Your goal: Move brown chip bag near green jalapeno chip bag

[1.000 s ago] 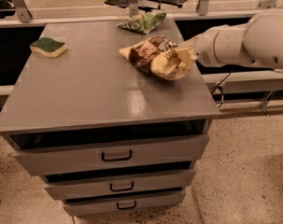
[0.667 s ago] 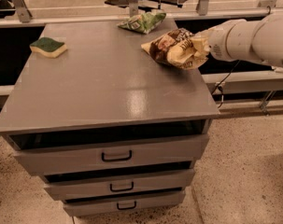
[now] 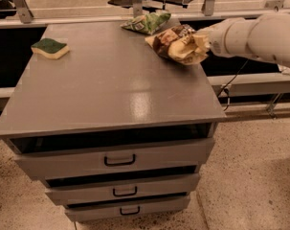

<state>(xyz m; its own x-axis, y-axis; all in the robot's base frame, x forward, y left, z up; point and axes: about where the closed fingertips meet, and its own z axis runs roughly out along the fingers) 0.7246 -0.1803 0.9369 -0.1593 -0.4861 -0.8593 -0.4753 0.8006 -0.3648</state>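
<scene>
The gripper (image 3: 199, 43) clamps its fingers on the brown chip bag (image 3: 174, 44) beside the green jalapeno chip bag (image 3: 147, 22).

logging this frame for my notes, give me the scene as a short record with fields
surface: grey cabinet top, three drawers below
brown chip bag: far right part of the top, crumpled, held at its right end
green jalapeno chip bag: at the far edge, just left of the brown chip bag; contact unclear
sponge: far left, apart from both bags
gripper: reaching in from the right, shut on the brown chip bag
</scene>
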